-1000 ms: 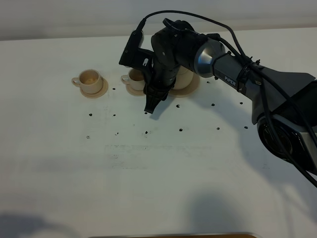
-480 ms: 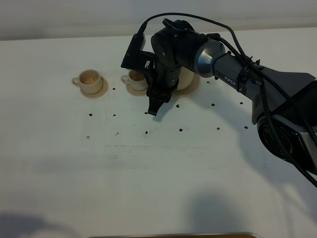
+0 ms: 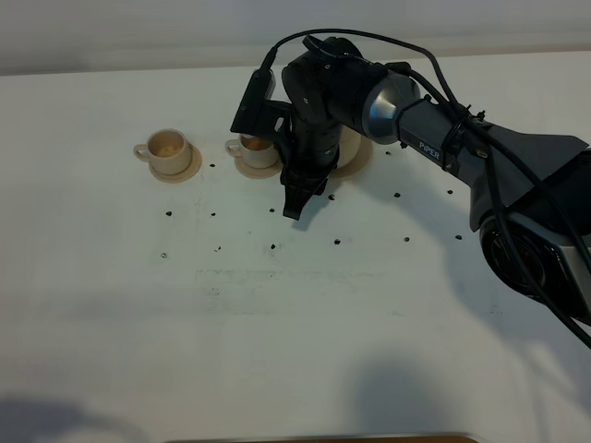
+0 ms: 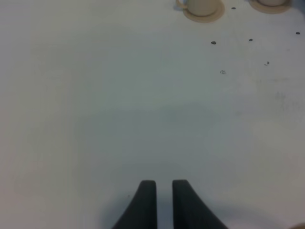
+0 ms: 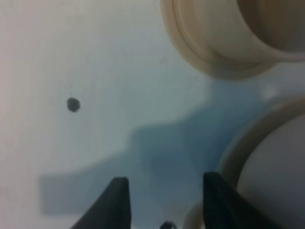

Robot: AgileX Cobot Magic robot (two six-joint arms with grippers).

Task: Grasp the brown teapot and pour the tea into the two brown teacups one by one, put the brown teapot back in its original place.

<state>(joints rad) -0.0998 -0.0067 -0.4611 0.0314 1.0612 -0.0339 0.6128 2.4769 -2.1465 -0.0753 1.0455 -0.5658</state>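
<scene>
The brown teapot (image 3: 347, 146) is mostly hidden behind my right arm and sits on its wide saucer (image 3: 361, 161). In the right wrist view its pale body (image 5: 276, 181) and the saucer rim (image 5: 237, 143) lie just beside one finger. The two brown teacups (image 3: 170, 148) (image 3: 257, 148) stand on small saucers to the left; the nearer cup's saucer (image 5: 209, 52) also shows in the right wrist view. My right gripper (image 3: 295, 207) (image 5: 167, 200) points down at the table in front of the teapot, open and empty. My left gripper (image 4: 164, 200) has its fingers close together, empty, over bare table.
The white table (image 3: 277, 323) carries small dark dots (image 3: 213, 214) in rows in front of the cups. The right arm's cables (image 3: 443, 92) arch over the teapot area. A cup on its saucer (image 4: 202, 7) shows far off in the left wrist view.
My right gripper has shifted a little to the right, closer to the teapot's front. The cups and teapot have not moved.
</scene>
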